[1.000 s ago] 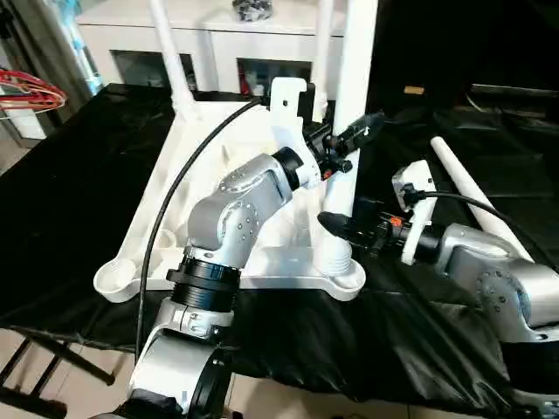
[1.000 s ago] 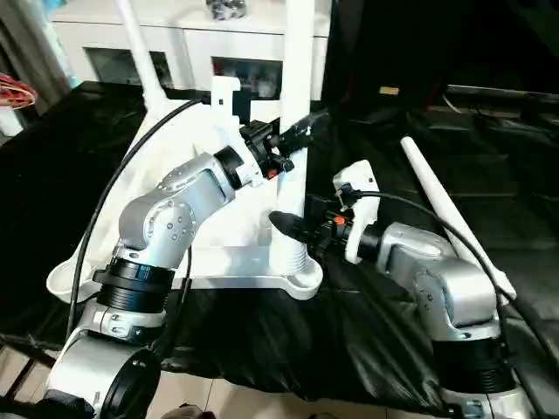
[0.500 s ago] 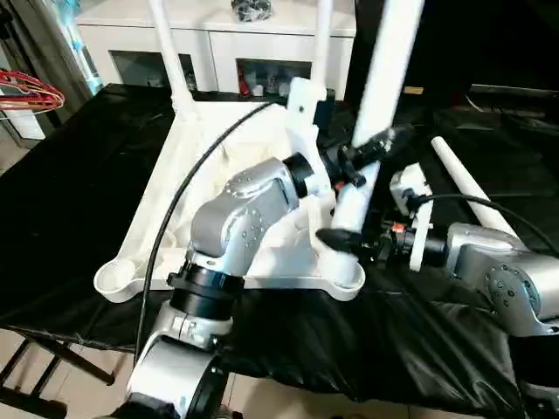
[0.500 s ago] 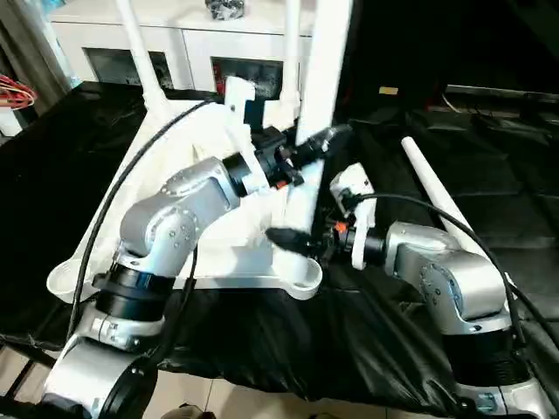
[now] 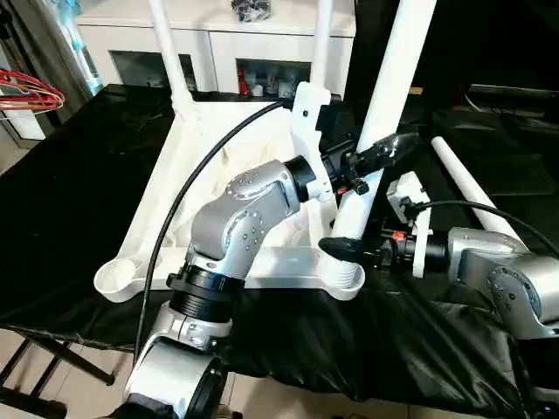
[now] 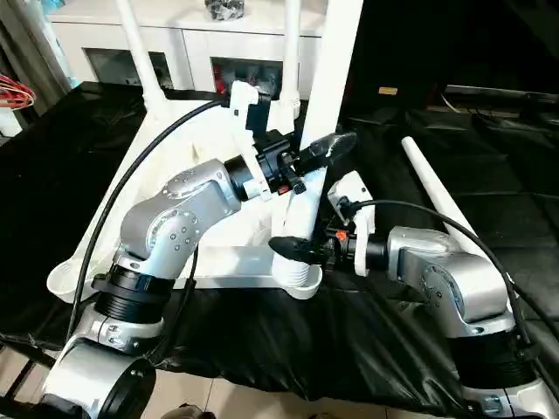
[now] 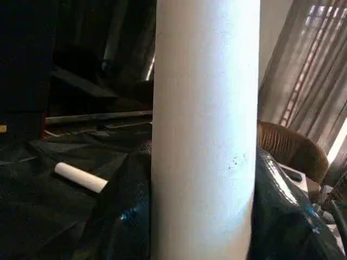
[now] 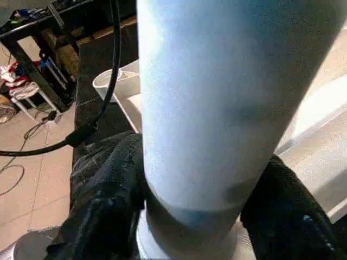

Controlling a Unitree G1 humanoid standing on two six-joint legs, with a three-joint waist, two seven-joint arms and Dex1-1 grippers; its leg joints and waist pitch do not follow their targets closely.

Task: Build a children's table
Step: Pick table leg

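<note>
The children's table top (image 5: 214, 179) lies upside down on the black-draped desk (image 5: 61, 218), ribbed underside facing up. Two legs already stand in its far corner sockets, and a fourth leg (image 5: 463, 188) lies loose on the cloth to the right. The third leg (image 5: 384, 113) stands, leaning slightly, with its foot in the near right corner socket (image 5: 342, 275).

The left gripper (image 5: 371, 161) grips this leg partway up, its fingers (image 5: 389, 147) about half open and closed around the tube. The right gripper (image 5: 345, 249) sits low, just above the socket; its fingers (image 8: 103, 216) flank the leg's base on both sides, but whether they press on it or merely bracket it cannot be told.

The step in hand looks to be seating the leg. To do it well, the leg should first be brought upright so that it lines up with the socket (a tilted tube tends to jam at the rim). Then it should be screwed into the socket, turned about its own axis, the lower gripper steadying the base so the top does not slide on the slick cloth.
</note>
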